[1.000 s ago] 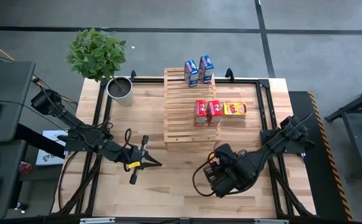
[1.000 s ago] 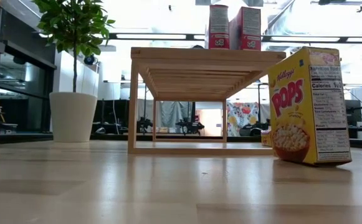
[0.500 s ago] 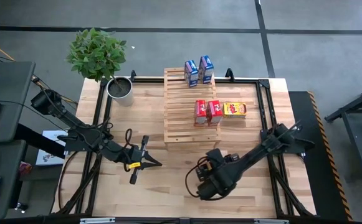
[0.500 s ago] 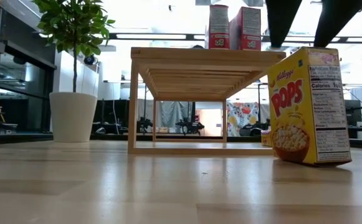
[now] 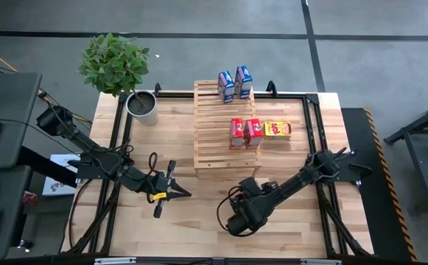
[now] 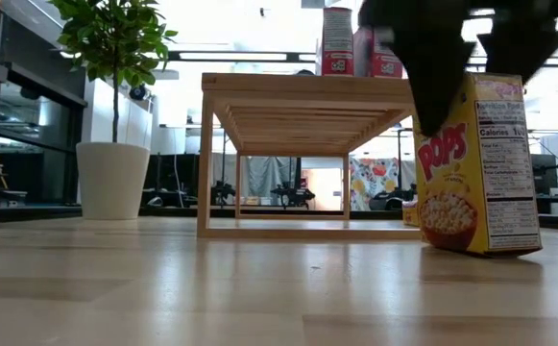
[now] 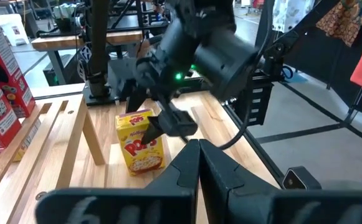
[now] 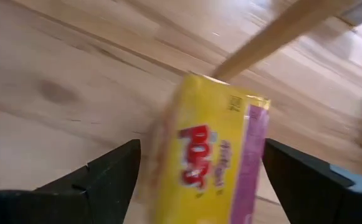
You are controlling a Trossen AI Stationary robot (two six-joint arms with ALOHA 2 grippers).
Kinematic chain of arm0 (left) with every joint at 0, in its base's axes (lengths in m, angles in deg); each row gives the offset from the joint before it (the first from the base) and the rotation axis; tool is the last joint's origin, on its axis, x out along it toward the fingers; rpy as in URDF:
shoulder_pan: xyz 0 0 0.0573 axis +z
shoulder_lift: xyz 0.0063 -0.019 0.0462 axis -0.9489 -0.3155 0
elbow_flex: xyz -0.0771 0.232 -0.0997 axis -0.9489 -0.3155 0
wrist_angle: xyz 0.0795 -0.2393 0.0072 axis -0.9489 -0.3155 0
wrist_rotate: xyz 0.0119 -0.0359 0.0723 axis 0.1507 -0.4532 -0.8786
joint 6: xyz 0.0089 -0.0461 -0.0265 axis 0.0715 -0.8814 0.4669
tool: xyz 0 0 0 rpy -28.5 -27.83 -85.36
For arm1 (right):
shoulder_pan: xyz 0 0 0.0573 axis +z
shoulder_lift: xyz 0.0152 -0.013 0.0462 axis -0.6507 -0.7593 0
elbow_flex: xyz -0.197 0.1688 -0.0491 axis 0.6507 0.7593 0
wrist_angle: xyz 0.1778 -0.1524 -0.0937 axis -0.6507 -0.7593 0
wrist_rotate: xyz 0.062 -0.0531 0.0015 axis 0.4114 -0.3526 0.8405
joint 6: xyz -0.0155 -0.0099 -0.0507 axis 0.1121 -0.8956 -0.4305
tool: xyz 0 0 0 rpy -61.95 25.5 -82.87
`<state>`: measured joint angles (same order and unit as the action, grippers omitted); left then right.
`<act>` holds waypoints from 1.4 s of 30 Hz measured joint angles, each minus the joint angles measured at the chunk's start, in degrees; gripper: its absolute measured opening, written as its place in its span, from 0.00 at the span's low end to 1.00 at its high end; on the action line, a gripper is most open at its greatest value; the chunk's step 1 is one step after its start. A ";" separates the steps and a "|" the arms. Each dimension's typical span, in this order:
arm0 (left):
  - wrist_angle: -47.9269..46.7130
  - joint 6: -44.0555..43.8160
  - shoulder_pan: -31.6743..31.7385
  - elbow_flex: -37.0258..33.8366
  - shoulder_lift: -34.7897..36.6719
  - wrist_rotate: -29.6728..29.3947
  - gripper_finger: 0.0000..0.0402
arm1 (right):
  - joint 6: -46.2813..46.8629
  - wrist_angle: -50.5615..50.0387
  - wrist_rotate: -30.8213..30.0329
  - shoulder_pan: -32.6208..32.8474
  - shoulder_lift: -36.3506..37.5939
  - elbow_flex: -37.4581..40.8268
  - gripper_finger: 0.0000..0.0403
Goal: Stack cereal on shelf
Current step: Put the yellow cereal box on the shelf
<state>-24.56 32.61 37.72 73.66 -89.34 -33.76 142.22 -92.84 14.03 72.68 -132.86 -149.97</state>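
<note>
A yellow cereal box [image 6: 475, 163] stands upright on the table, just in front of the shelf's near right corner. My right gripper [image 6: 471, 96] is open and points steeply down, one finger on each side of the box's top; the right wrist view shows gaps between fingers and box [image 8: 209, 162]. The arm hides this box in the high view. The pale slatted shelf [image 5: 215, 136] carries two blue boxes [image 5: 234, 83] at its far end and two red ones [image 5: 245, 132] at its right side. Another yellow box [image 5: 277, 129] lies on the table beside them. My left gripper [image 5: 186, 193] waits shut, left of the shelf.
A potted plant [image 5: 141, 105] stands at the table's far left corner. A black frame [image 5: 313, 132] runs round the table's edges. Bare planks [image 5: 177, 235] lie between the two grippers along the near edge.
My right gripper has come down and gone toward the table's left and near edges, tipping more steeply downward. Its fingers now reach down past the top of the standing yellow box, which has stayed in place.
</note>
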 joint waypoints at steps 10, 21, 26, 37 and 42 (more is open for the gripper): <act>0.00 0.02 0.00 0.01 0.00 0.00 0.00 | -0.13 0.09 2.76 -0.01 0.17 3.50 0.54; -0.11 0.04 0.00 0.02 0.00 0.00 0.00 | -29.49 3.10 4.31 2.62 1.93 -13.02 0.31; -1.44 0.04 0.00 0.02 0.30 0.00 0.00 | -49.66 8.93 -6.36 4.34 1.93 -27.66 0.33; -5.20 0.04 -0.04 0.09 3.43 -0.55 0.00 | -59.06 13.04 -53.64 -3.64 15.21 -24.81 0.35; -5.60 -0.31 0.02 0.09 3.43 -0.68 0.00 | -49.00 5.72 -47.21 -15.33 18.56 -24.81 0.35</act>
<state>-30.16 32.29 37.74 73.75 -85.90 -34.44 93.22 -87.12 -33.17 57.34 -114.29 -174.79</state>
